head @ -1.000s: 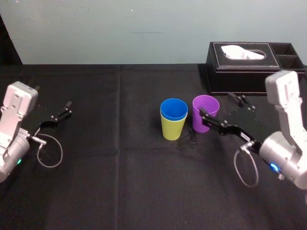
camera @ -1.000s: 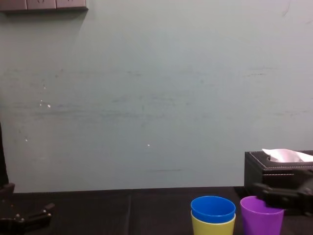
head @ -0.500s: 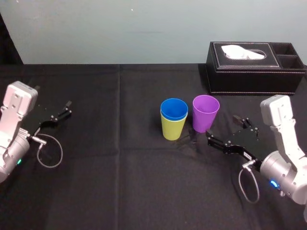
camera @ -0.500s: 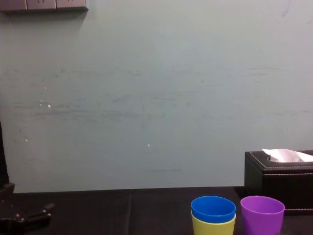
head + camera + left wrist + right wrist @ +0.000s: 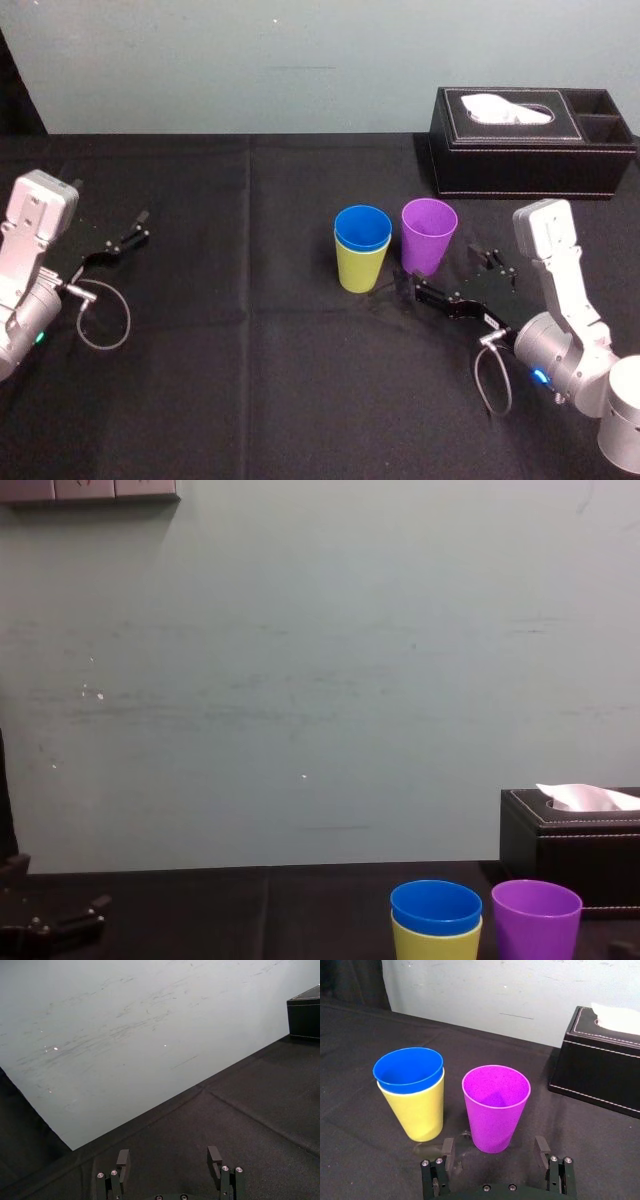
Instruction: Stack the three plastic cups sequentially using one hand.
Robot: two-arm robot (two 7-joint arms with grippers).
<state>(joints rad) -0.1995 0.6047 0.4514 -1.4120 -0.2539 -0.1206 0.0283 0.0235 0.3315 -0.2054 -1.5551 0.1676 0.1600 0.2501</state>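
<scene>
Right gripper (image 5: 452, 272), released, has come nearer the purple cup (image 5: 428, 240), lower right; left gripper (image 5: 120, 240) idles, released. Yellow-green cup (image 5: 358, 270) hides the blue cup (image 5: 362, 228) below its rim.

The blue cup (image 5: 362, 228) is a plain bright blue, the yellow-green cup (image 5: 360, 272) a flat lime, and the purple cup (image 5: 428, 240) a vivid violet. The bench (image 5: 250, 380) is black. The tissue box (image 5: 520, 165) is black with fine white stitching along its edges, and its tissue (image 5: 510, 108) is white. The wall (image 5: 250, 60) is pale grey-green with faint streaks. The right gripper (image 5: 452, 273) and left gripper (image 5: 120, 238) are black, on silver-grey arms (image 5: 560, 260).
</scene>
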